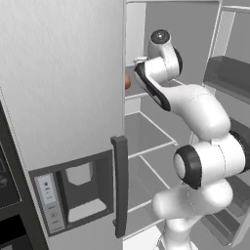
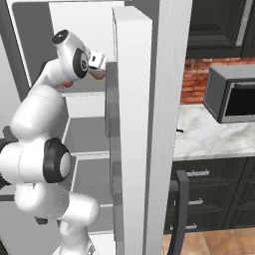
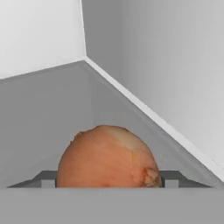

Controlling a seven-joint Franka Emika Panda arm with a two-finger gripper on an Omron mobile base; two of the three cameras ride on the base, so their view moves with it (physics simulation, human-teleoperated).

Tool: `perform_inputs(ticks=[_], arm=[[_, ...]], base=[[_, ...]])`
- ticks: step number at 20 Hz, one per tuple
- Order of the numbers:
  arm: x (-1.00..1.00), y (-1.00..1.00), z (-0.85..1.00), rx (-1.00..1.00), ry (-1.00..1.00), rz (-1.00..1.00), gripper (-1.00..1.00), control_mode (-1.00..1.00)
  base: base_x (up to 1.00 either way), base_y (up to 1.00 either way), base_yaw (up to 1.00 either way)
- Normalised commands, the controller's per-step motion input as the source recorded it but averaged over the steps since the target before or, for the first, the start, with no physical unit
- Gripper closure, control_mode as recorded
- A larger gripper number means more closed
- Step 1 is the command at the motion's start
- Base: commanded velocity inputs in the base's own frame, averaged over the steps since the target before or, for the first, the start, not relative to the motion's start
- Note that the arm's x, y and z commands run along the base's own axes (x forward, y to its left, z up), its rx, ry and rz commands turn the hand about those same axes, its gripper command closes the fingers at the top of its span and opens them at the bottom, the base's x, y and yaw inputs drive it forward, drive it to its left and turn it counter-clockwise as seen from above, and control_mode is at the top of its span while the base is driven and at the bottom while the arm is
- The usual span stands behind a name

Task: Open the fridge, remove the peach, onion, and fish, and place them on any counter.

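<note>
I'm on the onion step. The fridge stands open and my gripper is reached onto an upper shelf, the onion sitting right between the fingertips at 6 o'clock in the hand view. The jaws look closed around it, one tip at each flank. Next, I judge, a lift clear of the shelf and a withdrawal past the door toward the counter.

The fridge is light grey with a brushed-metal sheen, its handle dark grey, its shelves plain grey. Inside it the onion is orange-brown with paler streaks. Right of the fridge, the surface is white-grey marble over black cabinets — behind it, red brick.
</note>
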Motion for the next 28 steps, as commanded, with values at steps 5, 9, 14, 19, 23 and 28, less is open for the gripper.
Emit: perform_inputs(ticks=[5,9,14,19,23,28], arm=[[-1.00,0.00,0.09,0.03,-0.28,0.10,1.00,-1.00],[-1.00,0.00,0.34,0.00,-0.08,0.09,1.00,-1.00],[-1.00,0.00,0.15,0.00,0.00,0.06,1.00,-1.00],[-1.00,0.30,0.00,-0.01,0.05,0.05,1.00,-1.00],[-1.00,0.34,0.00,-0.03,0.05,0.02,1.00,-1.00],[0.00,0.00,0.00,0.00,0.00,0.00,1.00,1.00]], base=[[0.00,0.00,0.00],[0.00,0.00,0.00],[0.00,0.00,0.00],[0.00,0.00,0.00],[0.00,0.00,0.00],[-1.00,-0.18,0.00]])
